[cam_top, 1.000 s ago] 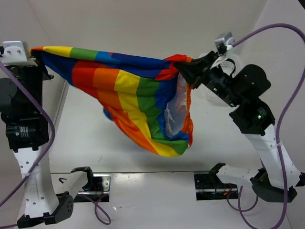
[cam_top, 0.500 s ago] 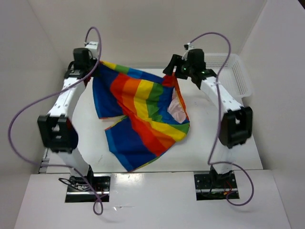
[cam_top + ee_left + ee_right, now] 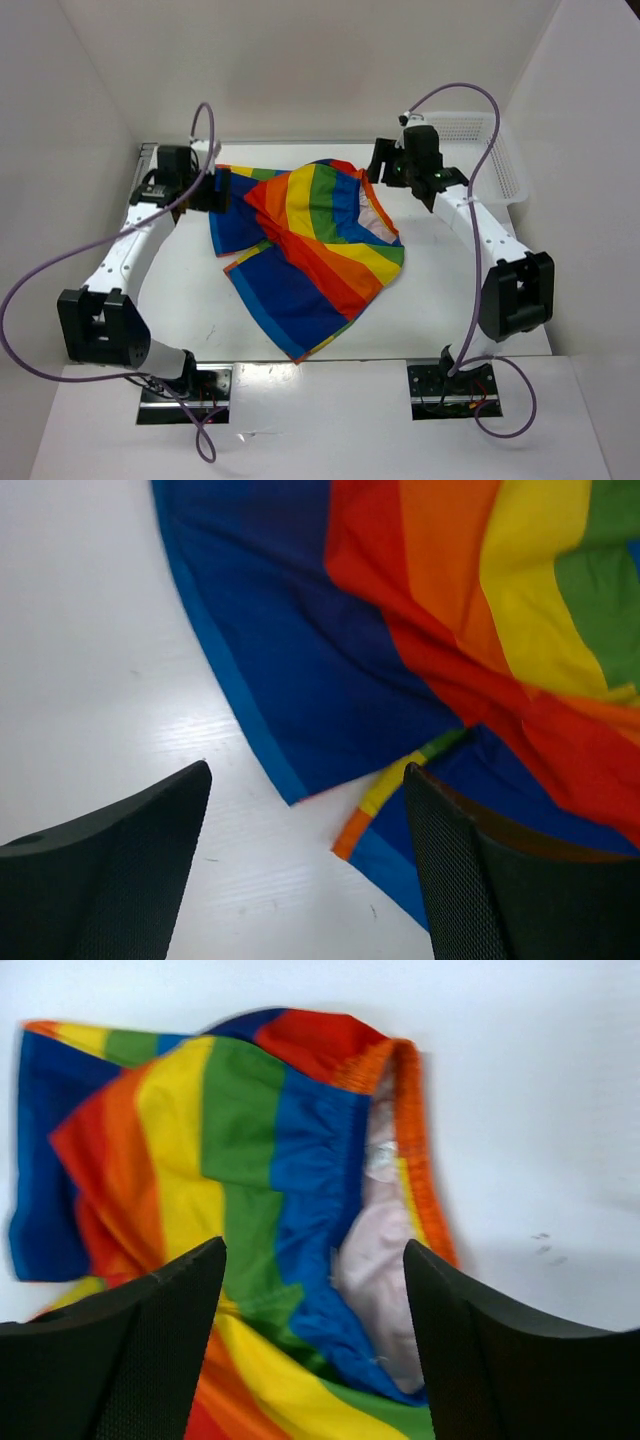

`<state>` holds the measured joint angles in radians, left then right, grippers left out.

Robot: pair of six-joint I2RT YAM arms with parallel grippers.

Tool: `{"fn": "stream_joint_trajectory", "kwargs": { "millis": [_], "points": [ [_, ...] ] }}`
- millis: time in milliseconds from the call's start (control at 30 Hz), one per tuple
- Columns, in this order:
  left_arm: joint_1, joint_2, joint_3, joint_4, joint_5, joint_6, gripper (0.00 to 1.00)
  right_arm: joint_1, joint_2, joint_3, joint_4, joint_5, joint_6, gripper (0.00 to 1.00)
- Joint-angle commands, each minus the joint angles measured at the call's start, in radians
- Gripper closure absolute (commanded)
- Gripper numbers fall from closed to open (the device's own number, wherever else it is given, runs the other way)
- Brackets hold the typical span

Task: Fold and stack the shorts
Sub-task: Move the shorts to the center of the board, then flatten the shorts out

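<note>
The rainbow-striped shorts (image 3: 305,245) lie loose and rumpled on the white table, one dark blue leg reaching toward the front. Their waistband gapes on the right and shows a pale lining (image 3: 385,1250). My left gripper (image 3: 218,190) hovers open at the shorts' back left edge; in its wrist view a blue leg hem (image 3: 300,680) and a striped corner (image 3: 385,795) lie below the empty jaws (image 3: 305,830). My right gripper (image 3: 378,168) hangs open at the shorts' back right, its jaws (image 3: 315,1300) apart above the waistband with nothing between them.
A white mesh basket (image 3: 495,150) stands at the back right corner, just behind the right arm. White walls close the table (image 3: 450,300) in on the left, back and right. Purple cables loop over both arms.
Both grippers held the shorts stretched high between them a second ago. They have come down to the back of the table, opened and let go; the shorts now lie on the table.
</note>
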<state>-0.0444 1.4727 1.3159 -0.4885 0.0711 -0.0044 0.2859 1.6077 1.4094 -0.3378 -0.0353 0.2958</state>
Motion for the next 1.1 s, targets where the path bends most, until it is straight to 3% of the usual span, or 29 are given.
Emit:
{"fn": "stream_joint_trajectory", "kwargs": {
  "millis": [0,133,267,433,667,700,767,800,933,967,1067],
  "points": [
    [-0.047,0.017,-0.214,-0.062,0.009,0.004,0.16,0.009,0.047,-0.067,0.028,0.109,-0.076,0.28],
    [-0.061,0.032,-0.322,0.042,-0.039,0.004,0.16,0.009,0.115,-0.078,-0.018,0.065,-0.103,0.33],
    [-0.061,0.107,-0.345,0.103,-0.057,0.004,0.15,0.022,0.103,-0.15,-0.029,0.009,-0.187,0.22],
    [-0.08,0.192,-0.345,0.123,-0.016,0.004,0.15,0.035,0.029,-0.269,-0.021,-0.017,-0.233,0.21],
    [-0.129,0.277,-0.356,0.172,-0.016,0.004,0.24,0.035,0.113,-0.253,-0.024,0.02,-0.233,0.21],
    [-0.129,0.291,-0.343,0.172,-0.016,0.004,0.34,0.035,0.123,-0.244,-0.024,0.02,-0.233,0.21],
    [-0.129,0.314,-0.322,0.16,-0.007,0.004,0.46,0.035,0.147,-0.244,-0.024,0.02,-0.222,0.26],
    [-0.129,0.327,-0.31,0.16,-0.007,0.004,0.61,0.035,0.161,-0.244,-0.024,0.02,-0.222,0.29],
    [-0.129,0.327,-0.3,0.128,0.035,0.004,0.95,0.035,0.17,-0.244,-0.035,0.0,-0.213,0.6],
    [-0.12,0.327,-0.3,0.128,0.024,0.004,1.0,0.035,0.17,-0.234,-0.035,0.0,-0.213,0.76],
    [-0.085,0.327,-0.271,0.183,-0.112,0.004,1.0,0.035,0.17,-0.211,-0.046,-0.009,-0.202,1.0]
  ]
}}
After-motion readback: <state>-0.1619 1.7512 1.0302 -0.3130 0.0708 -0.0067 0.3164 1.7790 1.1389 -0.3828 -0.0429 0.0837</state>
